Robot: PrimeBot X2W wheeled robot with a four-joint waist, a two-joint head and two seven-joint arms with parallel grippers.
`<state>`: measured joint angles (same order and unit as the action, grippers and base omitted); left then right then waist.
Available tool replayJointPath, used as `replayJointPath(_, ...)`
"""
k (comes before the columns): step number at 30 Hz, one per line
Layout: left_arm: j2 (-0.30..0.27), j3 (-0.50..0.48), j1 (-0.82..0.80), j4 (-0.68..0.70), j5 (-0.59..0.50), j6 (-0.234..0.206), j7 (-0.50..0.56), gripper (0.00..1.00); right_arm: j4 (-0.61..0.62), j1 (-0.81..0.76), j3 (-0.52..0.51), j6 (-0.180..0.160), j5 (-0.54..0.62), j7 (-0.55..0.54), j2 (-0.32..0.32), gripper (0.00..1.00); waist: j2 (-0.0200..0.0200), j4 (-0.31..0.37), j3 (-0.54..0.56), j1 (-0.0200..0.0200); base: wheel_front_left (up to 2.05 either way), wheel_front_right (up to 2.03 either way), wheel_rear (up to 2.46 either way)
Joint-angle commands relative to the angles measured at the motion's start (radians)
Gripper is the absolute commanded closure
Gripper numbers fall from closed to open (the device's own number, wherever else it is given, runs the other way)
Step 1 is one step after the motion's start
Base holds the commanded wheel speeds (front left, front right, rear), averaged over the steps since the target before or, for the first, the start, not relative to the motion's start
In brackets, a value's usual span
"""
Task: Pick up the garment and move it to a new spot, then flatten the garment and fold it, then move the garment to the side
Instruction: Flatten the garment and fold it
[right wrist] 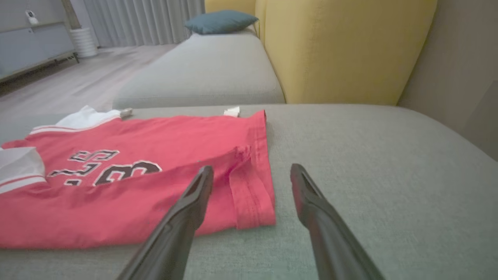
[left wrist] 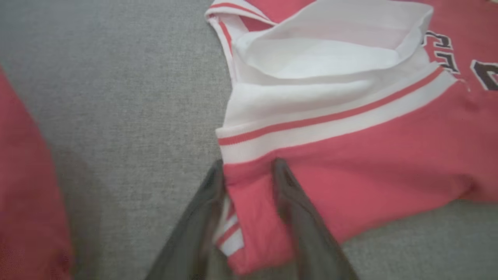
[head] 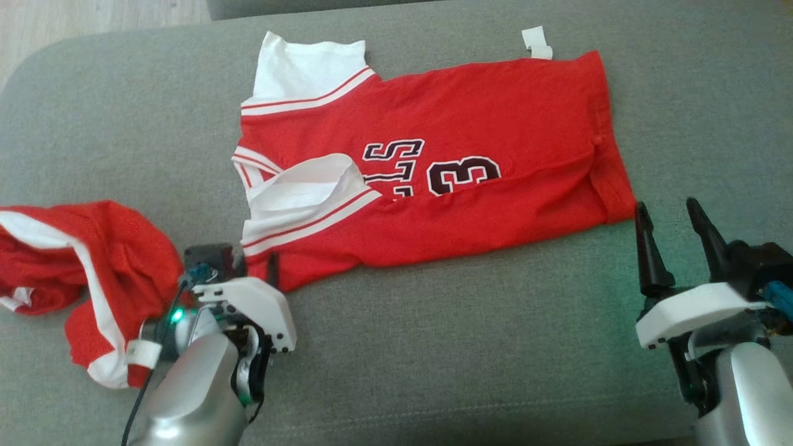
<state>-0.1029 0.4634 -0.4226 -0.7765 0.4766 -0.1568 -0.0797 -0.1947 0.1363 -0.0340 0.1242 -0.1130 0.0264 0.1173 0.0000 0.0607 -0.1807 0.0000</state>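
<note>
Well, nearest to me my left end effector [left wrist: 248, 163] sits low on the grey sofa cushion [head: 433, 347]. Its fingers [left wrist: 286, 186] stand on both sides of the shoulder corner of the jersey [head: 495, 111], partway apart, with red cloth between them; whether they already pinch it I cannot tell. My right end effector [right wrist: 252, 168] is wide open and holds nothing, and it hovers just beside the hem corner [right wrist: 256, 217]. The jersey lies spread across the middle of the cushion, number side up, with a crease along its near side and a white sleeve turned up. I judge that the step is to take the near edge at both ends, for flattening and folding. To do it well, the left should bite deep enough to catch all layers, not only the striped trim. The right must first come over the hem corner and then close. Both should lift together and level, keeping the cloth taut. Another red garment [head: 93, 248] lies crumpled close to my left arm, and I should not drag it. Farther away, a small white tag [head: 536, 43] rests at the jersey's far edge.
</note>
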Motion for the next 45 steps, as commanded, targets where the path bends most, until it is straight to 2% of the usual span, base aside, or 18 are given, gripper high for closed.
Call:
replayJointPath(1, -0.02, -0.014, -0.021, -0.003, -0.008, 0.005, 0.006, 1.0, 0.019, 0.04, 0.003, 0.007, 0.014, -0.013, -0.005, 0.0, 0.0, -0.008, -0.007, 0.0, 0.0, 0.0, 0.0)
replayJointPath(6, -0.034, -0.004, -0.053, 0.048, -0.038, 0.007, -0.087, 1.0, -0.048, 0.08, -0.078, 0.007, 0.061, -0.091, -0.041, 0.0, 0.0, -0.034, -0.021, 0.0, 0.0, 0.0, 0.0)
replayJointPath(11, -0.036, 0.02, -0.064, 0.13, -0.064, 0.012, -0.127, 1.0, -0.14, 0.136, -0.126, 0.007, 0.058, -0.149, -0.061, 0.0, 0.0, -0.07, -0.029, 0.0, 0.0, 0.0, 0.0)
replayJointPath(21, -0.046, 0.059, -0.067, 0.286, -0.095, -0.001, -0.111, 1.0, -0.292, 0.237, -0.242, 0.007, 0.163, -0.197, -0.067, 0.0, 0.0, -0.116, -0.065, 0.0, 0.0, 0.0, 0.0)
replayJointPath(27, -0.068, 0.062, -0.059, 0.359, -0.098, -0.013, -0.087, 1.0, -0.386, 0.293, -0.251, 0.007, 0.106, -0.214, -0.067, 0.0, 0.0, -0.119, -0.086, 0.0, 0.0, 0.0, 0.0)
replayJointPath(28, -0.072, 0.062, -0.058, 0.365, -0.098, -0.015, -0.084, 1.0, -0.402, 0.3, -0.247, 0.007, 0.089, -0.219, -0.067, 0.69, 0.0, -0.118, -0.088, 0.0, 0.0, 0.0, 0.0)
replayJointPath(29, -0.077, 0.061, -0.056, 0.37, -0.098, -0.017, -0.08, 1.0, -0.414, 0.306, -0.243, 0.007, 0.076, -0.221, -0.067, 1.0, 0.0, -0.117, -0.088, 0.0, 0.0, 0.0, 0.0)
replayJointPath(37, -0.117, 0.06, -0.017, 0.364, -0.09, -0.026, -0.05, 1.0, -0.454, 0.307, -0.219, 0.007, 0.013, -0.232, -0.067, 1.0, 0.0, -0.094, -0.037, 0.0, 0.0, 0.0, 0.0)
replayJointPath(45, -0.142, 0.072, 0.081, 0.384, -0.053, -0.012, -0.01, 1.0, -0.363, 0.218, -0.192, 0.007, -0.059, -0.326, -0.06, 1.0, 0.0, -0.066, 0.071, 0.0, 0.0, 0.0, 0.0)
